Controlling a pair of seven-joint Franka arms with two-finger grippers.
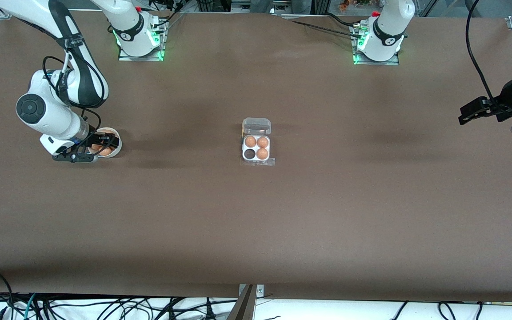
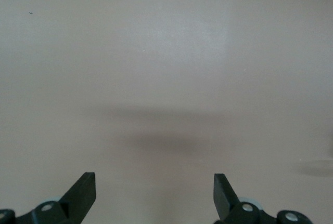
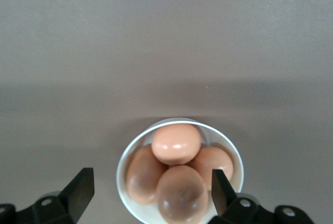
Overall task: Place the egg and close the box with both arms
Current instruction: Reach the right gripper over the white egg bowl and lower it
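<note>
- right gripper (image 3: 148,193) wide, over the bowl (image 1: 114,132) of eggs (image 3: 176,144) — fragile, slippery; you grip the top egg's middle
- left gripper (image 2: 155,195) wide, waits well clear of the box (image 1: 256,148)

Box (image 1: 256,148) lid open, 1 cell free beside 3 eggs; bare table (image 1: 256,231) all round.

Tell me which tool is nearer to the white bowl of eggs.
Right. The right tool hangs open directly over the white bowl of eggs. The left tool waits open above bare table at the left arm's end.
</note>
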